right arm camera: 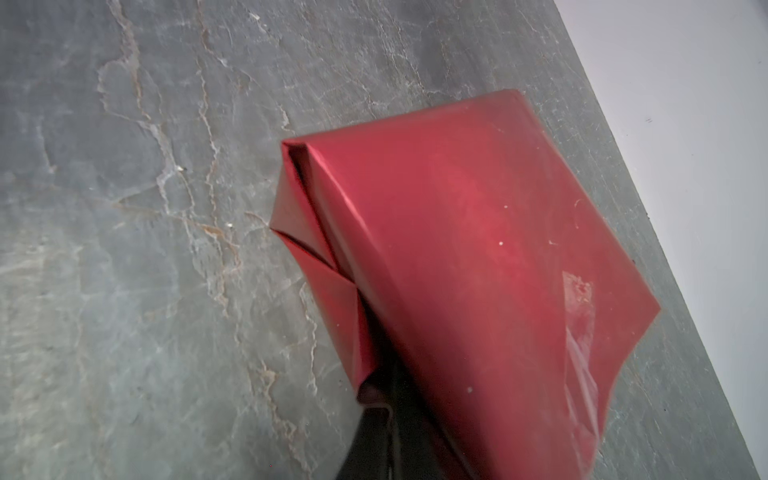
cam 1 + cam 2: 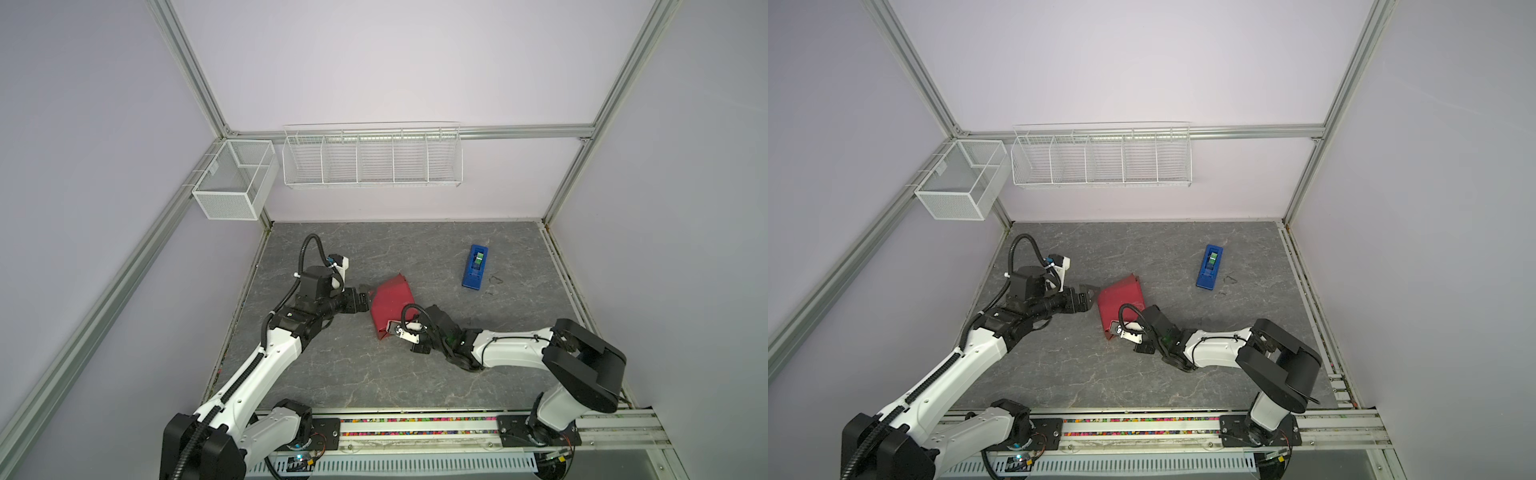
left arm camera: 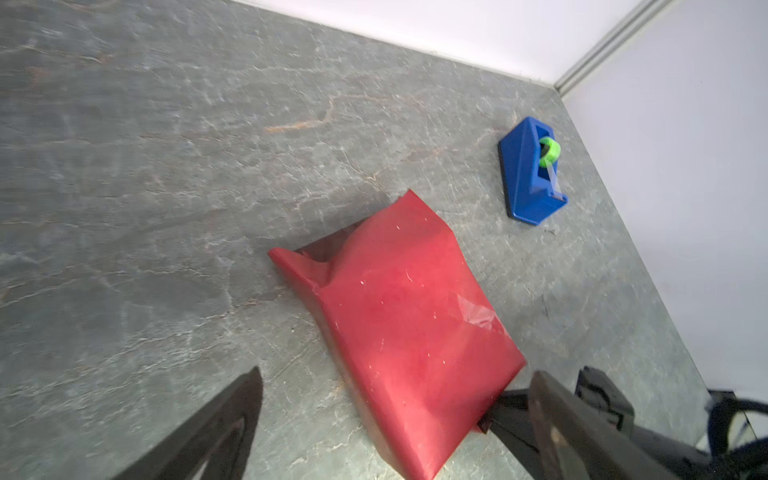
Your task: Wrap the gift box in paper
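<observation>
Red paper [image 2: 392, 303] lay loosely folded; the left claw [image 2: 368, 297] gaped empty beside it, the right claw [image 1: 376, 415] was closed tight at an end flap that might spring open untaped.

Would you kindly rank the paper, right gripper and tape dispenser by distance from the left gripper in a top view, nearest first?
1. The paper, beside the left gripper.
2. The right gripper, at the paper's near corner.
3. The tape dispenser, far right.
</observation>
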Motion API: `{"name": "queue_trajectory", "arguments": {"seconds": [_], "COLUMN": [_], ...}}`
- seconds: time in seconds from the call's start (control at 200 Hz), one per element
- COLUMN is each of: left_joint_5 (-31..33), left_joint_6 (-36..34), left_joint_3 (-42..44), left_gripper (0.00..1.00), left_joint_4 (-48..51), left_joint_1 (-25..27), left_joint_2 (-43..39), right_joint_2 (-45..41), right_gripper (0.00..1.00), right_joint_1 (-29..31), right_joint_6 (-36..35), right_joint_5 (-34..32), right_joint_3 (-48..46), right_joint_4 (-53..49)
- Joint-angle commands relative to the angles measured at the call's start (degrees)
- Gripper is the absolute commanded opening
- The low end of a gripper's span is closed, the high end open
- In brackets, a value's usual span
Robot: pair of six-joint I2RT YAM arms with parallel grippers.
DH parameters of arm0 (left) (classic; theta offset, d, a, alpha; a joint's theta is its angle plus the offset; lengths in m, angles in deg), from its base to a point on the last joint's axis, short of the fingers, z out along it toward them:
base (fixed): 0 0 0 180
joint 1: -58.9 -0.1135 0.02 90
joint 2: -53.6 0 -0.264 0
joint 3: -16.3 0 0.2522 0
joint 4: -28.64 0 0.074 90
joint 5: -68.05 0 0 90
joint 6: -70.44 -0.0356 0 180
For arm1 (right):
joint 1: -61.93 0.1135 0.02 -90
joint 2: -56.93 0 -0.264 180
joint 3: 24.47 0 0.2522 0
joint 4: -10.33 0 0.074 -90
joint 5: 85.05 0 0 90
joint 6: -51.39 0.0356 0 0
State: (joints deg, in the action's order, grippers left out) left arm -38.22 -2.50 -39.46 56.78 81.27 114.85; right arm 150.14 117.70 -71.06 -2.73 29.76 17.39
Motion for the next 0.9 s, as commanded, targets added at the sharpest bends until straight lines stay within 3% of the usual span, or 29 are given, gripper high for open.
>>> {"name": "queue_trajectory", "arguments": {"seconds": [0.0,0.195,0.385,0.53,0.785,0.895], "left_joint_5": [-6.9,-1.12,1.83,0.82,0.28,3.68], "left_joint_6": [-4.89,-8.15,-16.82,-19.21,-26.69,-29.91], "left_joint_3": [7.96,20.25,24.17,27.35,27.26,25.83], "left_gripper": [1.0,1.0,0.96,0.96,0.92,0.92], "left_joint_4": [-17.66,-31.38,-36.25,-42.29,-40.28,-37.21], "left_joint_1": [0.79,2.56,11.53,12.87,15.48,17.62], "left_joint_2": [-3.58,-10.94,-8.49,-7.28,-3.7,-1.65], "right_joint_2": [-2.4,-3.74,-5.42,-6.26,-7.22,-7.34], "right_gripper": [0.06,0.06,0.06,0.06,0.06,0.06], "right_joint_1": [-0.73,-1.4,-2.59,-2.98,-3.71,-4.28], "right_joint_6": [1.07,1.1,1.38,1.29,1.55,2.07], "right_joint_5": [1.79,2.01,3.93,5.3,7.91,8.45], "right_joint_3": [-0.72,-1.77,-3.18,-3.97,-4.17,-4.1], "right_joint_4": [0.83,0.32,0.02,-0.25,-1.57,-1.55]}}
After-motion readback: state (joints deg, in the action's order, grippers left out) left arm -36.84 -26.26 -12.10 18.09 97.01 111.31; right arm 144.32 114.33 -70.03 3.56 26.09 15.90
